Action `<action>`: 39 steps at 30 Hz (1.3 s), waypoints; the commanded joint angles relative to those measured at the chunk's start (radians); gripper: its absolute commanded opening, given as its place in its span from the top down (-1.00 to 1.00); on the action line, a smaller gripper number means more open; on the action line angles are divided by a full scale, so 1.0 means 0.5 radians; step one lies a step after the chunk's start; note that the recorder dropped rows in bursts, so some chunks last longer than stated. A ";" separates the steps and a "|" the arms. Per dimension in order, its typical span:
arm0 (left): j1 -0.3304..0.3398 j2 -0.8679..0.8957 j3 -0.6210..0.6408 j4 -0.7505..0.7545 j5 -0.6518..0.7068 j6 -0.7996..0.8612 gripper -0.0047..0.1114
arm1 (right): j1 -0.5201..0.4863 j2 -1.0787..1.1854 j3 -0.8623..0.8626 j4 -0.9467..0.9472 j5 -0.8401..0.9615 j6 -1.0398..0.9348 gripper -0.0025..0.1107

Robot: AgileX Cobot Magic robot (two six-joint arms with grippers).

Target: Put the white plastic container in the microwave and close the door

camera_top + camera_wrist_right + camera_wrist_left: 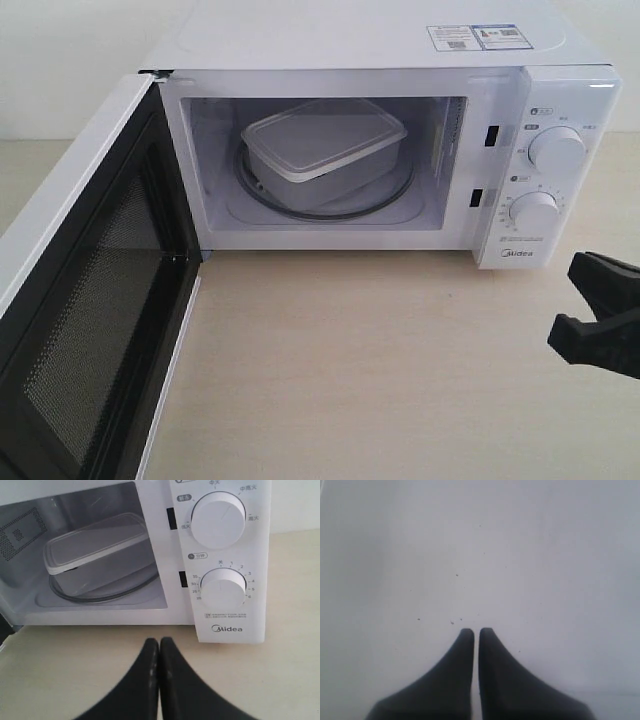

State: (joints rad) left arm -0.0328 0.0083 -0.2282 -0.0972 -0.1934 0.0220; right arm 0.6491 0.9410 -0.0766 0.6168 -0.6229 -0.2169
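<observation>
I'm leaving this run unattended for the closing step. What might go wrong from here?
1. The door stands wide open, and the left pincer faces only blank white. A badly placed push might shove the microwave instead of swinging the door.
2. The right pincer sits low before the control panel, possibly near the door's closing sweep.
The white plastic container looks fully inside, so jamming seems unlikely.

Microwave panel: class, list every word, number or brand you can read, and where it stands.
"Midea": white control panel of the white countertop microwave.
"中火", "中高火", "高火", "低火": around the upper round white dial.
"关", "1" to "6", "20" to "35": around the lower round white dial.
Too small to read: top stickers, small panel print.
</observation>
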 commanded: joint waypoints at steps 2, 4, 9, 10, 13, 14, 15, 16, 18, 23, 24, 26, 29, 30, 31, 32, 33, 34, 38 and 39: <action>0.001 0.281 -0.378 0.006 0.515 0.189 0.84 | -0.001 -0.006 0.012 -0.016 -0.055 -0.013 0.96; 0.001 0.404 -0.449 0.006 0.568 0.179 0.84 | -0.001 -0.006 0.012 -0.013 -0.064 -0.017 0.96; 0.001 0.606 -0.485 0.006 0.539 0.144 0.84 | -0.001 -0.006 0.012 -0.005 -0.063 -0.008 0.96; 0.001 0.621 -0.485 0.006 0.539 0.144 0.84 | -0.001 -0.006 0.012 -0.005 -0.063 0.011 0.96; 0.001 0.647 -0.485 0.010 0.514 0.160 0.84 | -0.001 -0.006 0.012 -0.005 -0.063 0.039 0.96; 0.001 0.648 -0.485 0.010 0.485 0.167 0.84 | -0.001 -0.006 0.012 -0.005 -0.063 0.039 0.96; 0.001 0.651 -0.485 0.010 0.463 0.167 0.84 | -0.001 -0.006 0.012 -0.005 -0.063 0.039 0.96; 0.001 0.651 -0.485 0.010 0.446 0.167 0.84 | -0.001 -0.006 0.012 -0.005 -0.063 0.042 0.96; 0.001 0.651 -0.485 0.010 0.442 0.167 0.84 | -0.001 -0.006 0.012 -0.005 -0.063 0.048 0.96; 0.001 0.651 -0.485 0.010 0.492 0.167 0.84 | -0.001 -0.006 0.012 -0.005 -0.088 0.050 0.96; 0.001 0.651 -0.485 0.010 0.511 0.167 0.84 | -0.001 -0.006 0.012 -0.005 -0.100 0.050 0.96; 0.001 0.651 -0.485 0.010 0.564 0.167 0.84 | -0.001 -0.006 0.012 -0.005 -0.117 0.050 0.96; 0.001 0.657 -0.485 0.010 0.617 0.140 0.84 | -0.001 -0.006 0.012 -0.005 -0.117 0.050 0.96; 0.001 0.666 -0.486 0.010 0.617 0.119 0.84 | -0.001 -0.006 0.012 -0.005 -0.117 0.050 0.96; 0.001 0.675 -0.495 0.010 0.622 0.103 0.84 | -0.001 -0.006 0.012 -0.005 -0.117 0.050 0.96; 0.001 0.690 -0.507 0.010 0.653 0.089 0.84 | -0.001 -0.006 0.012 -0.005 -0.117 0.050 0.96; 0.001 0.713 -0.532 0.007 0.708 0.080 0.84 | -0.001 -0.006 0.012 -0.005 -0.117 0.050 0.96; 0.001 0.745 -0.567 0.007 0.792 0.059 0.84 | -0.001 -0.006 0.012 -0.005 -0.117 0.050 0.96; 0.001 0.924 -0.771 0.007 1.225 0.046 0.84 | -0.001 -0.006 0.012 -0.005 -0.117 0.050 0.96; 0.001 0.984 -0.826 0.007 1.366 0.048 0.84 | -0.001 -0.006 0.012 -0.005 -0.117 0.050 0.96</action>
State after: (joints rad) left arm -0.0328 0.4362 -0.5737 -0.0972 0.3255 0.0614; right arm 0.6491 0.9410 -0.0766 0.6131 -0.6713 -0.1930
